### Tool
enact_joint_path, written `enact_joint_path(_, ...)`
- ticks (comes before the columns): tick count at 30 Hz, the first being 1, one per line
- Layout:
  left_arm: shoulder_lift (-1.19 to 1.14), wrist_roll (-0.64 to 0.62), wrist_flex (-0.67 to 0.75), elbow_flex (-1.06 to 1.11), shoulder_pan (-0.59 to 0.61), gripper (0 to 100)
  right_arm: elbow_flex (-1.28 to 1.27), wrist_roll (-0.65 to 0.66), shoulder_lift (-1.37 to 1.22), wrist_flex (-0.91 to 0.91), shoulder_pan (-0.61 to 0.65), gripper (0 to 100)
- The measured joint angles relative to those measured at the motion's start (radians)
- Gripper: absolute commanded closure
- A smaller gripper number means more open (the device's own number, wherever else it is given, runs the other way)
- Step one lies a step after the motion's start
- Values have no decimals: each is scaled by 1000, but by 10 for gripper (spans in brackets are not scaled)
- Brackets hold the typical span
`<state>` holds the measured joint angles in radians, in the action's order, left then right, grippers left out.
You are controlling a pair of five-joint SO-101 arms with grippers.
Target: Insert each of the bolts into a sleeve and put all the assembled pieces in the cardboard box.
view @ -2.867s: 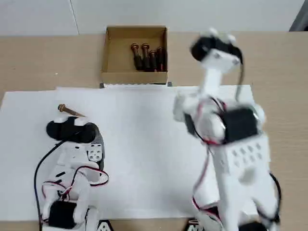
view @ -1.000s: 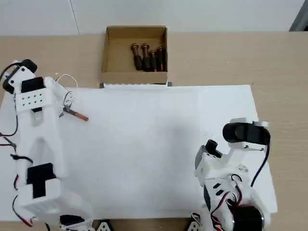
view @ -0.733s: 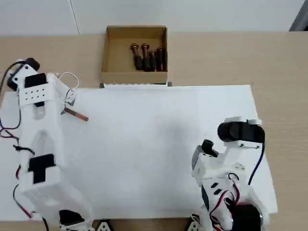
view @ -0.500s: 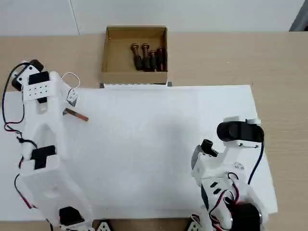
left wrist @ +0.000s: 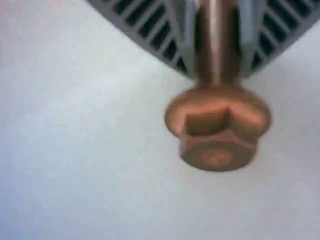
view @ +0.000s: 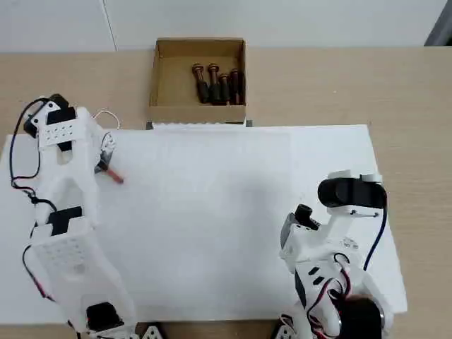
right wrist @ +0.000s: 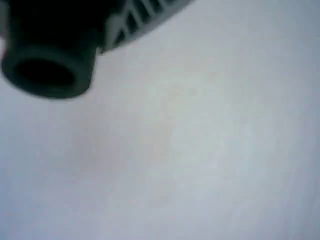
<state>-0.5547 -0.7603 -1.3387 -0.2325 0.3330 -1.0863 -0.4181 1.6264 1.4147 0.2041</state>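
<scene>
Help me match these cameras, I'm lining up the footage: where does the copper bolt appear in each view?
High view: the copper bolt is near the white sheet's left edge, at the left gripper.
Left wrist view: close up, head toward the camera, shaft between the grey ribbed fingers, sheet behind.
Right wrist view: a black sleeve against the sheet instead.
Shared landmark: the white sheet.

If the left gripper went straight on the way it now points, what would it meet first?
Probably the white sheet, nothing between. The left gripper is shut on a bolt whose head juts past the fingers, so the head would touch first; depth is unclear.
</scene>
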Motion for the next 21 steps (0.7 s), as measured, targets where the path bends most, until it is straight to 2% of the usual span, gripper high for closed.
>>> enact_joint_path(6,0,0,-6,-5,2,995,0,0,0,0,0,995)
enact_joint_path(11,35,0,-89,-46,2,995,0,0,0,0,0,995)
enact_joint_path(21,367,0,-198,-104,-103,995,0,0,0,0,0,995)
